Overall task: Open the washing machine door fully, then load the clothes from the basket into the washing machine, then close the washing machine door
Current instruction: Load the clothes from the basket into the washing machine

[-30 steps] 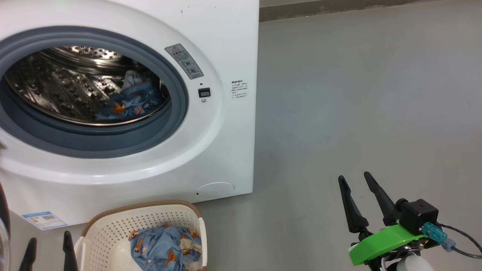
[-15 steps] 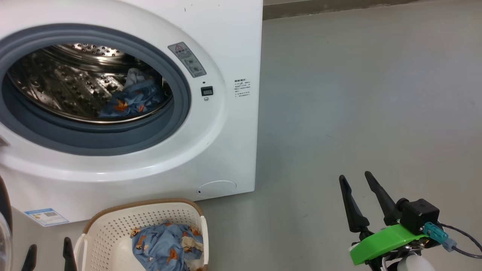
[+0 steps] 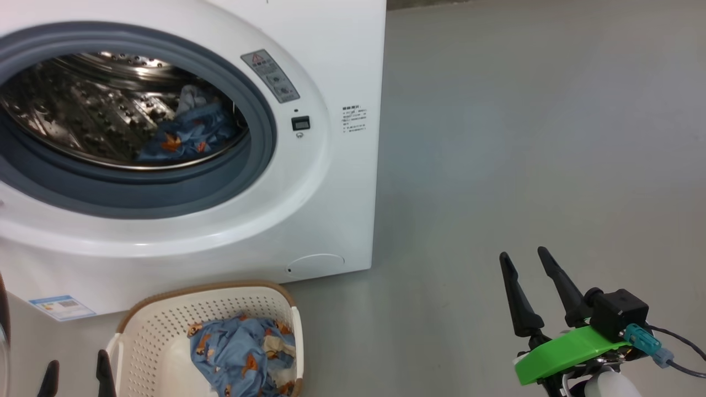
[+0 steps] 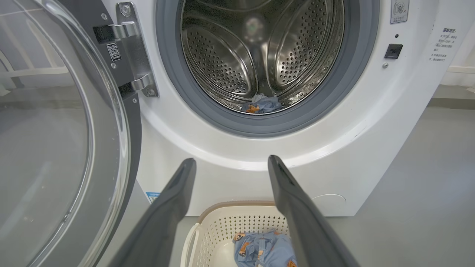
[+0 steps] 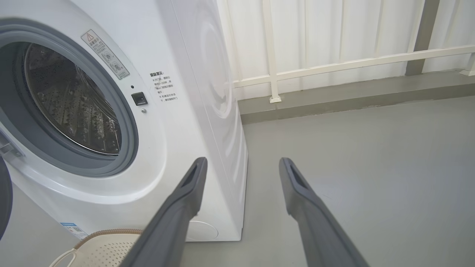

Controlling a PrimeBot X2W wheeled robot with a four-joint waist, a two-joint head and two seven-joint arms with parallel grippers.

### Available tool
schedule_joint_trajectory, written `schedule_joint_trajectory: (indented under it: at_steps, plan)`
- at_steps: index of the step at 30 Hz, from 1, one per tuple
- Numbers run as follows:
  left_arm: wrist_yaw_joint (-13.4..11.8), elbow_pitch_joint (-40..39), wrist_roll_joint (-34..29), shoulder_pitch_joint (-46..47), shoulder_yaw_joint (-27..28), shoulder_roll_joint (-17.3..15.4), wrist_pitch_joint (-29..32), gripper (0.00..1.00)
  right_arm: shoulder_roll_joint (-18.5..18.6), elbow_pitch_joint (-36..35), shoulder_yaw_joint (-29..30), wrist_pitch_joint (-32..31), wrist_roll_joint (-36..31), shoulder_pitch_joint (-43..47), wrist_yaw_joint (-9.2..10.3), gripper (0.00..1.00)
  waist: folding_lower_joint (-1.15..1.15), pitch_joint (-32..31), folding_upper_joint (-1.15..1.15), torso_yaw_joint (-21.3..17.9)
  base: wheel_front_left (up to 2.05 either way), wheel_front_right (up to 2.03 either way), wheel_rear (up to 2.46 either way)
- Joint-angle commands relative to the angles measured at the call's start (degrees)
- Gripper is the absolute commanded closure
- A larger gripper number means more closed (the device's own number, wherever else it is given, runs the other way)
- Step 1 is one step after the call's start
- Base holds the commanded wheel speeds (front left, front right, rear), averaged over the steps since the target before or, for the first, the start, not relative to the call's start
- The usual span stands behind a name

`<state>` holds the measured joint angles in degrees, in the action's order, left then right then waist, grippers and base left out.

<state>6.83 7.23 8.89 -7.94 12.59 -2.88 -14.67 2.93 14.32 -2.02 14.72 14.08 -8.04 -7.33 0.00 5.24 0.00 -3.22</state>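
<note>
- Grey floor (image 3: pixel 524 138) all round, and a white railing (image 5: pixel 334 66) runs along the back in the right wrist view.
- The washing machine (image 3: pixel 331 220) stands at the left of the head view. Its mouth is wide open, with the grey rubber ring (image 3: pixel 262 143) framing the steel drum (image 3: pixel 83 116).
- The washing machine door (image 4: pixel 63 148) is swung right out to the left in the left wrist view, hanging on its metal hinge (image 4: pixel 131 48).
- Down in the drum lies a bear-print garment (image 3: pixel 187 140), blue with orange bears, low on the right side.
- The basket (image 3: pixel 149 336) sits on the floor just in front of the machine, below the opening and near the round flap (image 3: pixel 315 264).
- The clothes (image 3: pixel 237 353) are in the basket, a crumpled blue bundle against its right wall, with pale basket floor showing to the left.
- Left gripper (image 3: pixel 77 364): fingers apart, holding nothing, just left of the basket. Its wrist view looks over the basket at the machine's front.
- Right gripper (image 3: pixel 523 252): fingers apart too, and empty. It is over bare floor, well apart from machine and basket, with a bright green bracket (image 3: pixel 562 353) at its base.
- A blue label sticker (image 3: pixel 55 307) sits low on the machine's front, left of the basket.
</note>
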Motion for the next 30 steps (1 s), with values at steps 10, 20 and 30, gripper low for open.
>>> schedule_joint_trajectory:
  at_steps: [10, 20, 30]
  plan:
    - [0.6, 4.2, 4.1, 3.5, -1.0, -0.6, -0.3, 0.0, -0.1, -3.3, -1.1, 0.3, -0.3, -0.9, -0.16, 0.0, 0.0, 5.3, 0.0, -1.3, 0.0, 0.0, 0.0]
    - [0.6, 11.5, 12.0, 9.8, -11.0, -8.0, -0.3, 0.0, -0.1, -5.3, -1.0, 0.3, -0.5, -2.0, -0.16, 0.0, 0.0, 13.0, 0.0, -3.7, 0.0, 0.0, 0.0]
    - [0.7, 18.1, 19.4, 16.6, -18.4, -14.6, -0.3, 0.0, -0.1, -8.0, -1.0, 0.3, -0.2, -2.9, -0.16, 0.0, 0.0, 20.5, 0.0, -5.5, 0.0, 0.0, 0.0]
